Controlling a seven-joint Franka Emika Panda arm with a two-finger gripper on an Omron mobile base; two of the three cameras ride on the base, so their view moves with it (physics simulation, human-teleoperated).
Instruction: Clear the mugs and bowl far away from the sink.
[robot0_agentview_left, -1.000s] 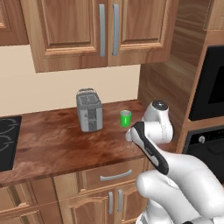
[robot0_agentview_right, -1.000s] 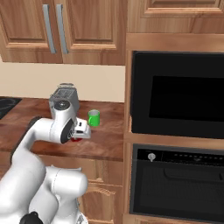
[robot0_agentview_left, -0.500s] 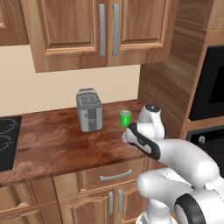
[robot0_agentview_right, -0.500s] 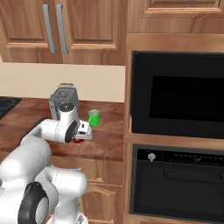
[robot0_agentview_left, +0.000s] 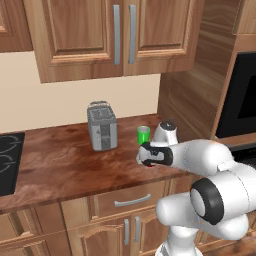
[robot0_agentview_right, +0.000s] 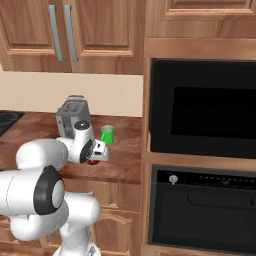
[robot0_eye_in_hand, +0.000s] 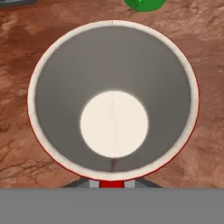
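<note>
Claw clamped on the handle of the red mug, whose mouth faces straight up at the hand camera; it sits low over the wood counter, just in front of the green mug and right of the toaster. Likely the set-down step. Lower straight and level until the base rests flat, keep off the green mug, then release.

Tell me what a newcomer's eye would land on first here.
The hand view looks straight down into the red mug, grey inside with a white bottom, over the wooden counter. From the base views, the tool is shut on it near the counter's front edge, with the green mug and a grey toaster behind.
</note>
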